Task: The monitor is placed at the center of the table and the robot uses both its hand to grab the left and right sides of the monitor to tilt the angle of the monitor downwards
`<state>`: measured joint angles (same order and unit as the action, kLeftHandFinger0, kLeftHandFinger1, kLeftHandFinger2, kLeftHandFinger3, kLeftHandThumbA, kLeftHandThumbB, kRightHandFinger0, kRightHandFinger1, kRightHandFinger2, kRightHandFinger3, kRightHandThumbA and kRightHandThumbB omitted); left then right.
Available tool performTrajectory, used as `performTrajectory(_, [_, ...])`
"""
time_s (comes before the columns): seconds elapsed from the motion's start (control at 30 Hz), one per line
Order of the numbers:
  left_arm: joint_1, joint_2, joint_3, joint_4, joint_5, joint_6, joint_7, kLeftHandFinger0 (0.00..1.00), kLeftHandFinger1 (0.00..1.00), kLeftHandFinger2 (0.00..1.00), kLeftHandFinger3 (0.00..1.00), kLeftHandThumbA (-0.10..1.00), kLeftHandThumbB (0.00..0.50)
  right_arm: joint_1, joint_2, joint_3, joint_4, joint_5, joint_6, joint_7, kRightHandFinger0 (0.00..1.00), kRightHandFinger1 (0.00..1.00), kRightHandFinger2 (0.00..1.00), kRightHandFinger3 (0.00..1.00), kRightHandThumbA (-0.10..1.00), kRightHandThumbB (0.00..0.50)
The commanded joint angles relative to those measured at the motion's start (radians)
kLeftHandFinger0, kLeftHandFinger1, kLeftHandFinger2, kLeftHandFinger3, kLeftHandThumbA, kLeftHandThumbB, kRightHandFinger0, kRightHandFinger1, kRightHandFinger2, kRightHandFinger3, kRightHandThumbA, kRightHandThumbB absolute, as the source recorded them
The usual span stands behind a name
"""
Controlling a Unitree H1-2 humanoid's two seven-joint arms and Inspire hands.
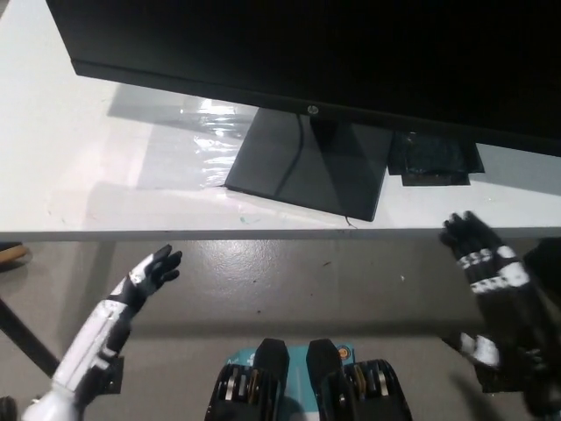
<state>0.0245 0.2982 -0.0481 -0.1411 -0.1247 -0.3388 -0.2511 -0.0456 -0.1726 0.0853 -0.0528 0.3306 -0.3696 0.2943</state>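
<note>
Nearest, below the table's front edge, two hands are raised over the grey floor: the white left hand (131, 289) at lower left and the black right hand (491, 272) at lower right, each holding nothing with fingers spread apart. Beyond them lies one white table (79, 175). One black monitor (307, 53) stands on it near the middle, on a dark square base (307, 167), touched by neither hand.

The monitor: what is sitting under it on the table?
Under the monitor its dark square stand base rests on the white table, with a cable across it and black tape beside it. Anything further back is hidden.
</note>
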Motion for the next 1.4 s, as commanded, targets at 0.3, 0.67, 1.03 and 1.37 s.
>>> performTrajectory(0.3, [-0.111,-0.07,0.038,0.38,0.119,-0.131,0.072,1.0,1.0,1.0,1.0,1.0,0.347,-0.171,0.157,-0.065,0.488,-0.256,-0.1,-0.114,1.0,1.0,1.0,1.0,1.0,0.417])
performTrajectory(0.67, [-0.128,-0.073,0.032,0.444,0.163,-0.131,0.09,1.0,1.0,1.0,1.0,0.99,0.33,-0.213,0.154,-0.067,0.595,-0.302,-0.1,-0.147,1.0,1.0,1.0,1.0,0.96,0.412])
performTrajectory(1.03, [-0.137,-0.075,0.022,0.454,0.18,-0.131,0.092,1.0,1.0,1.0,1.0,0.99,0.282,-0.218,0.149,-0.052,0.597,-0.324,-0.1,-0.161,1.0,1.0,1.0,1.0,0.93,0.402])
performTrajectory(1.37, [-0.143,-0.073,0.021,0.46,0.191,-0.131,0.089,1.0,1.0,1.0,1.0,1.0,0.281,-0.225,0.147,-0.042,0.601,-0.337,-0.1,-0.168,1.0,1.0,1.0,1.0,0.92,0.408])
